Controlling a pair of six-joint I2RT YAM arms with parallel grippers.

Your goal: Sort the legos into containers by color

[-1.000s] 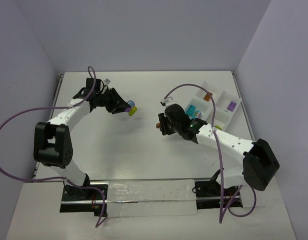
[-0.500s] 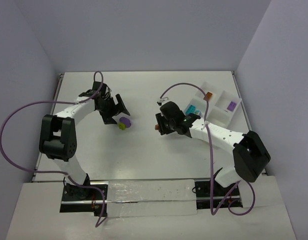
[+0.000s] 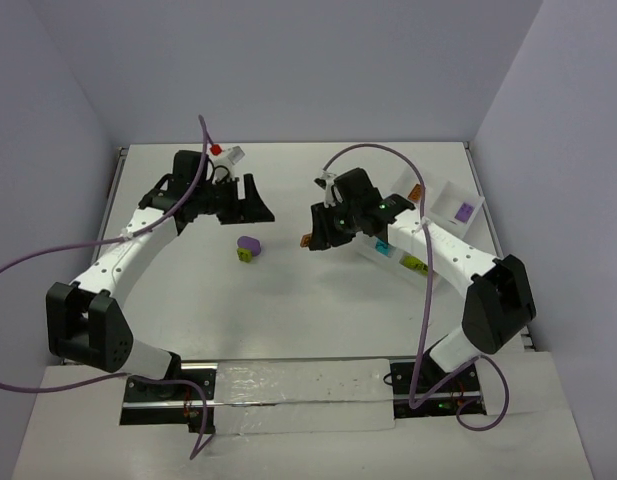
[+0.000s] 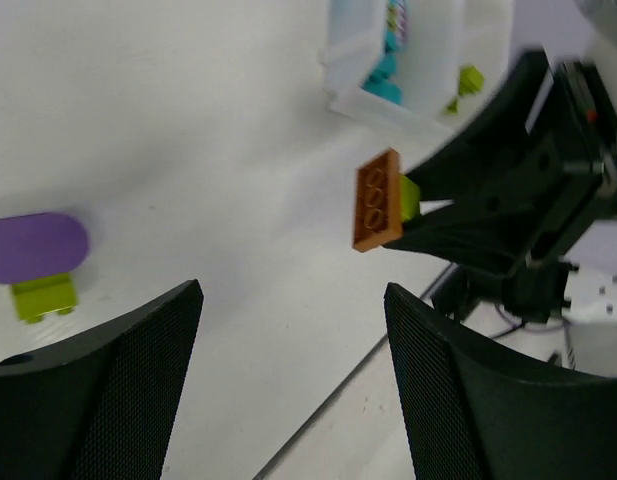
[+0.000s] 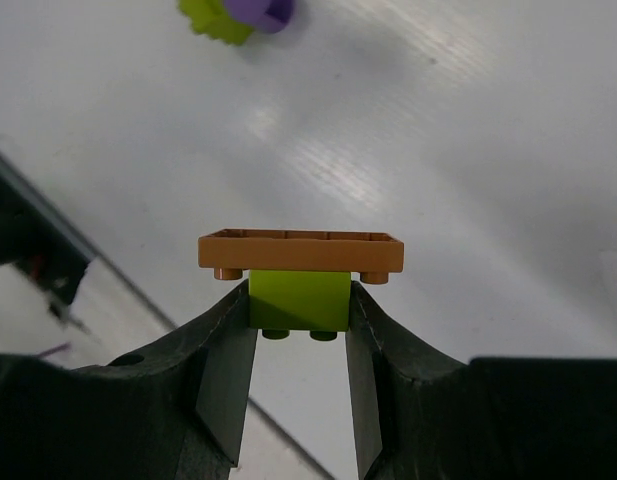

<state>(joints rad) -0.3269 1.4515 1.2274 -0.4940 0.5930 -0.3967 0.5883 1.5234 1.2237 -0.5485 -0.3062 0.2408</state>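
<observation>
Orange-lime lego clump (image 5: 300,262): we see it pinched in the right tool (image 5: 300,310) above the desk (image 3: 288,300), at 9 o'clock from the tray (image 3: 440,198). Left tool (image 4: 288,385) gapes wide, empty. We note a purple-lime clump (image 3: 249,247) on the desk at its 6 o'clock.

Lighting reads bright and even for me, shadows soft. Beyond the right fingers (image 5: 223,370) the desk (image 5: 438,150) shows streaky glare and blurs; past the left fingers (image 4: 108,400) everything softens too.
</observation>
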